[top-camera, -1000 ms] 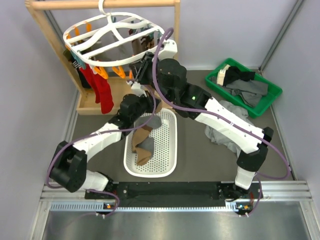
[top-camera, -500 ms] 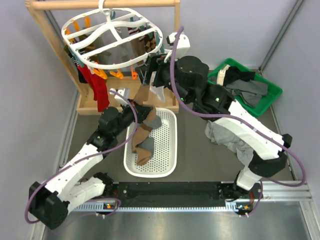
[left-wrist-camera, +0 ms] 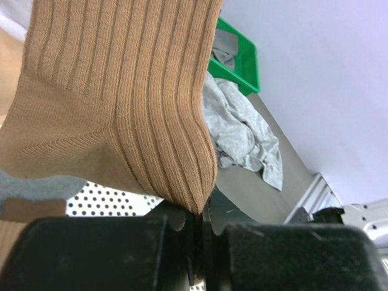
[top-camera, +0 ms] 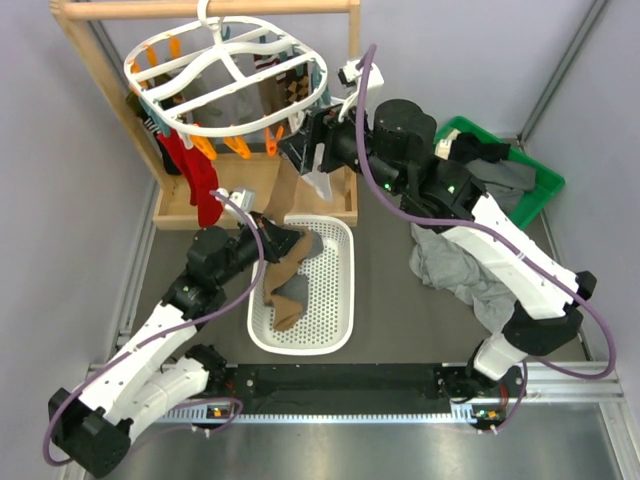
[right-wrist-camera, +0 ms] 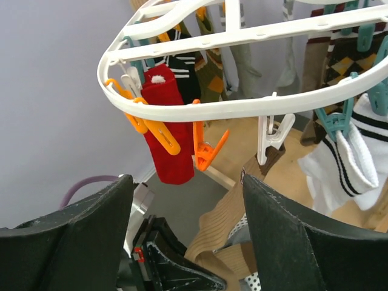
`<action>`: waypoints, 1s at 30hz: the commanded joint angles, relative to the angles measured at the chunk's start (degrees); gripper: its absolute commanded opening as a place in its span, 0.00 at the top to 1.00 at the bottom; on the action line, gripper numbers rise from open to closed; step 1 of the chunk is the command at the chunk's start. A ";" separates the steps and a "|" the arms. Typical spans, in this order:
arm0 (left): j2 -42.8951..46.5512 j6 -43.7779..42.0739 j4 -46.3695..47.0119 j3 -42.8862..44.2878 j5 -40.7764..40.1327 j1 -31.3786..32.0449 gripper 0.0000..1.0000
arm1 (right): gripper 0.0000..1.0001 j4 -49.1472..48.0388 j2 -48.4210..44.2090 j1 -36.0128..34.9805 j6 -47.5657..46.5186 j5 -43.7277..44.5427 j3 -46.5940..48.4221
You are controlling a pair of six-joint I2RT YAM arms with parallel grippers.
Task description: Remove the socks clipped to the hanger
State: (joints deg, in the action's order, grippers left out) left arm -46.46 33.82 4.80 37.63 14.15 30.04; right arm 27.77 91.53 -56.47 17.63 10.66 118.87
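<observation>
The white oval hanger (top-camera: pixel 225 85) hangs from the wooden rail, with red (top-camera: pixel 200 180), argyle (top-camera: pixel 290 85) and other socks clipped under it. My left gripper (top-camera: pixel 290 242) is shut on a tan ribbed sock (left-wrist-camera: pixel 121 109), pinched between the jaws (left-wrist-camera: pixel 203 215) above the basket. In the right wrist view that tan sock (right-wrist-camera: pixel 230 212) runs up to a white clip (right-wrist-camera: pixel 271 134) on the hanger rim (right-wrist-camera: pixel 242 109). My right gripper (right-wrist-camera: pixel 185 182) is open and empty just below the rim, near the clip. A red sock (right-wrist-camera: pixel 167 130) and a white striped sock (right-wrist-camera: pixel 348 157) hang beside it.
A white perforated basket (top-camera: pixel 335 300) holds tan and grey socks. A grey garment heap (top-camera: pixel 450 265) lies to its right. A green bin (top-camera: pixel 530 200) with dark clothes stands at the back right. The wooden rail stand (top-camera: pixel 100 75) is at the back left.
My left gripper has drawn back towards the near left with the tan sock. My right arm has risen and shifted right, its gripper staying by the hanger's rim. The hanger has swung slightly.
</observation>
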 commanded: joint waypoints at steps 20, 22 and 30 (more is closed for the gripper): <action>2.25 3.44 1.71 2.89 9.66 0.02 1.00 | 0.26 -5.97 2.95 4.08 2.41 -5.38 -2.33; 1.90 3.44 1.71 3.24 10.45 -0.07 1.00 | 0.26 -7.28 2.96 5.13 2.76 -6.69 -2.68; 1.02 3.70 3.37 4.21 13.79 0.02 1.00 | 0.27 -11.60 3.30 6.81 2.59 -9.69 -4.61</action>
State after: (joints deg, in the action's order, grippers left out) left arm -44.93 37.45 4.51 39.09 25.04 30.04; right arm 21.47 94.52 -50.06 20.58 2.66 114.28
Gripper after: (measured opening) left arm 0.046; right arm 0.742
